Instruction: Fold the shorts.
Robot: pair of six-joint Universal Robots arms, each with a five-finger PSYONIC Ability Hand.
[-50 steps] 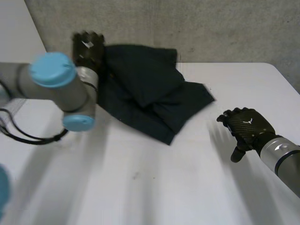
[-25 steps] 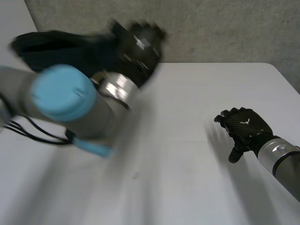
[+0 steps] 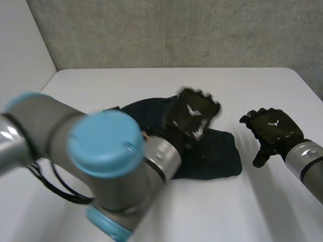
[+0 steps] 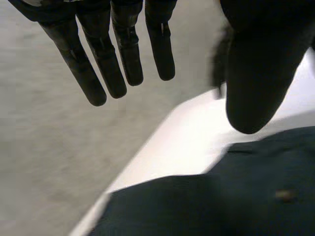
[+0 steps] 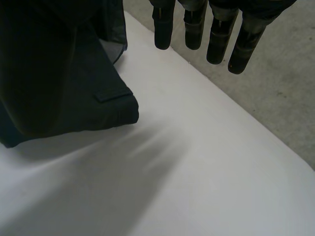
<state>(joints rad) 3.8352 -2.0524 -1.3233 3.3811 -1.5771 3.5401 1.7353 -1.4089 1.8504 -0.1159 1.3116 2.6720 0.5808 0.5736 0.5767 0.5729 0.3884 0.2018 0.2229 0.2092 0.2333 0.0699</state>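
The dark shorts [image 3: 217, 156] lie on the table [image 3: 262, 85], long axis slanting far-left to near-right, the left hand [image 3: 194, 113] above them with straight fingers and the right hand [image 3: 272, 132] relaxed beside them.

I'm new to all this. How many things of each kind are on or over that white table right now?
dark shorts, lying on the table: 1
black robot hands: 2, the left hand over the shorts and the right hand beside them
white table: 1
Total: 4
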